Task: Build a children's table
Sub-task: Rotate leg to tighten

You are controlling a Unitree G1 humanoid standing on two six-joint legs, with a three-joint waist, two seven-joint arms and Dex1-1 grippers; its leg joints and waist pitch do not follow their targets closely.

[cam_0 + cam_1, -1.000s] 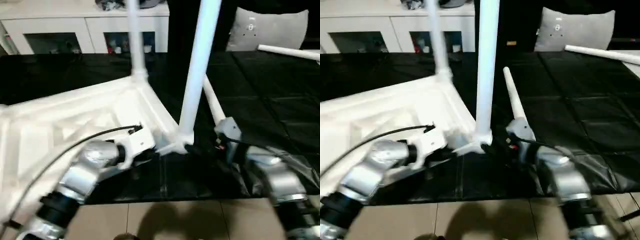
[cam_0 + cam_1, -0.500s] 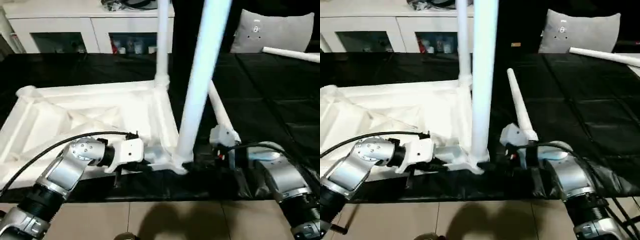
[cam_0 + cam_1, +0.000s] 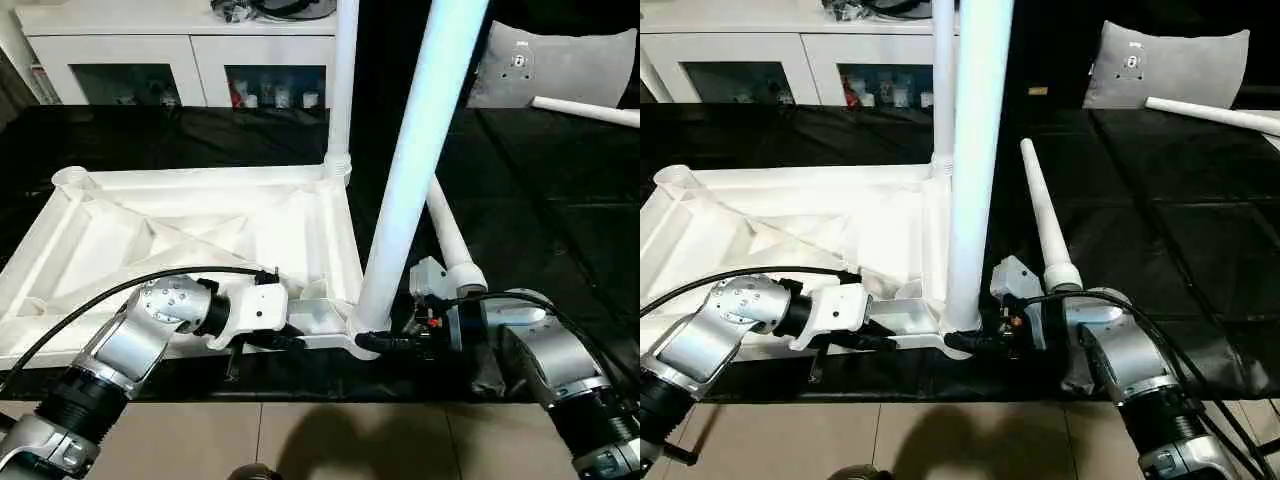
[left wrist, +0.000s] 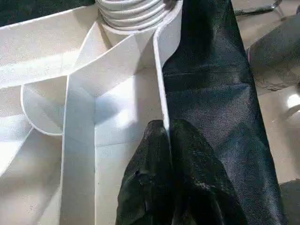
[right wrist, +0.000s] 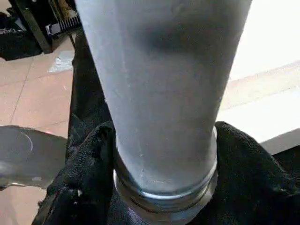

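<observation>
Tabletop (image 3: 200,230) swung square; loose leg (image 3: 1045,225) perhaps touching right forearm (image 3: 1120,355).

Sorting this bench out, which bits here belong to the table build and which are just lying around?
Job: tabletop, near corner leg, far corner leg, loose leg, second loose leg.
Lying about: grey cushion, white cabinet.

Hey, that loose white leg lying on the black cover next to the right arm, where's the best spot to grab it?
Probably the middle of the loose leg, coming down from above with the jaws across it. It lies flat on the black cover, a round tube tapering away from the robot, and its thick collared end sits close by the right forearm.
</observation>
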